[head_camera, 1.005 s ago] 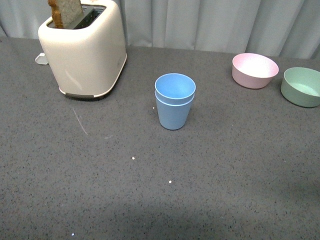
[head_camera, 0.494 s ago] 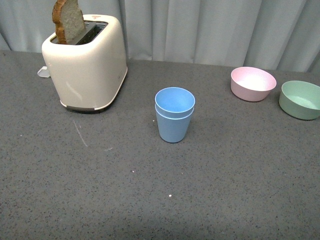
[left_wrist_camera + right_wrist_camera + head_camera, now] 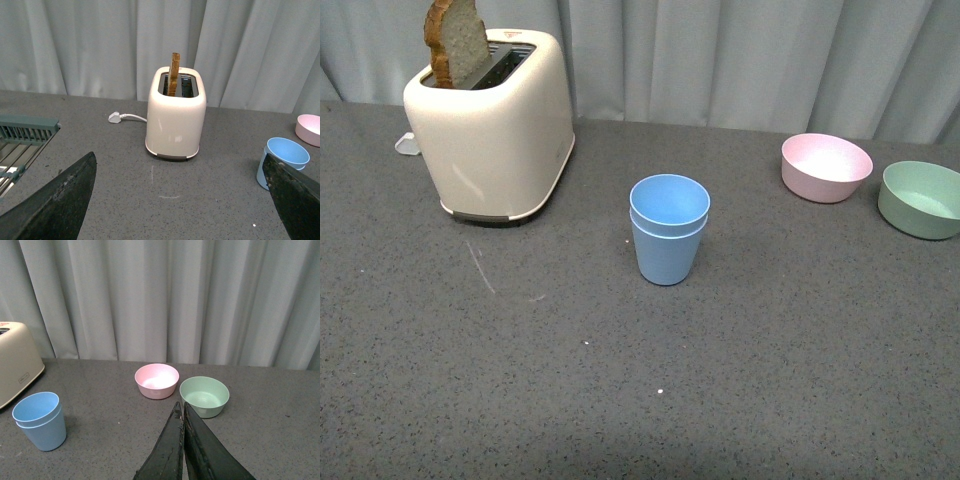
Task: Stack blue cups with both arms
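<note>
The two blue cups stand upright in the middle of the grey table, one nested inside the other. No arm shows in the front view. In the left wrist view the cups sit beside one finger of my left gripper, which is wide open with nothing between its fingers. The right wrist view has the stacked cups off to one side, well apart from my right gripper, whose jaws are pressed shut on nothing.
A cream toaster with a slice of bread stands at the back left, its plug on the table. A pink bowl and a green bowl sit at the back right. A grey-green rack shows in the left wrist view.
Between the oldest frame and half a second ago the front view shifted, so everything sits lower in the picture. Since then nothing has moved.
</note>
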### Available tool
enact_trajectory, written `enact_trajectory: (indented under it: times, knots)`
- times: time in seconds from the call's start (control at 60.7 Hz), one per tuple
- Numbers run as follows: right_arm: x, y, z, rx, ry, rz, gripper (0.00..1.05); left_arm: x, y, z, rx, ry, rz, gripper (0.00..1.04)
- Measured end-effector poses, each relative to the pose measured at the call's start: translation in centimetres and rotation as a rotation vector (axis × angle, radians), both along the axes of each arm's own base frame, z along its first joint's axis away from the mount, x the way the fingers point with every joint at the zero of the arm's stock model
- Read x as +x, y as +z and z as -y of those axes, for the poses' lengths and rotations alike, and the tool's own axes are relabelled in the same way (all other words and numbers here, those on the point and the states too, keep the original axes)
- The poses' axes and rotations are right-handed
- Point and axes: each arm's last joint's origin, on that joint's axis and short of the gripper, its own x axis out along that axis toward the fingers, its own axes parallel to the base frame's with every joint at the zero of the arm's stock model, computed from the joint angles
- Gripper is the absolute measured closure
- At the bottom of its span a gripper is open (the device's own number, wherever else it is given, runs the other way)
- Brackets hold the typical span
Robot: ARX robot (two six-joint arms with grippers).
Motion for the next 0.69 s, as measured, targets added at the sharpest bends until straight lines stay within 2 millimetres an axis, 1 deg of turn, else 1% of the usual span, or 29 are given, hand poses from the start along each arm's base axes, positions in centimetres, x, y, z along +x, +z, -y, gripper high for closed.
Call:
enact_trajectory:
  times: [0.445, 0.511, 0.544, 0.642, 0.692]
  knots:
    - [-0.9, -0.1, 0.0, 0.000, 0.000, 0.000, 1.04, 0.0, 0.0, 0.0, 0.000, 0.000, 0.000, 0.07]
    - [-1.6, -0.5, 0.0, 0.000, 0.003, -0.035, 1.04, 0.0, 0.0, 0.0, 0.000, 0.001, 0.000, 0.07]
    - [-1.9, -0.4, 0.0, 0.000, 0.002, -0.012, 1.04, 0.0, 0.0, 0.0, 0.000, 0.001, 0.000, 0.07]
    - [-2.0, -0.3, 0.0, 0.000, 0.003, -0.005, 1.04, 0.0, 0.0, 0.0, 0.000, 0.000, 0.000, 0.07]
    - [-2.0, -0.3, 0.0, -0.001, 0.003, -0.005, 0.98, 0.0, 0.0, 0.0, 0.000, 0.000, 0.000, 0.07]
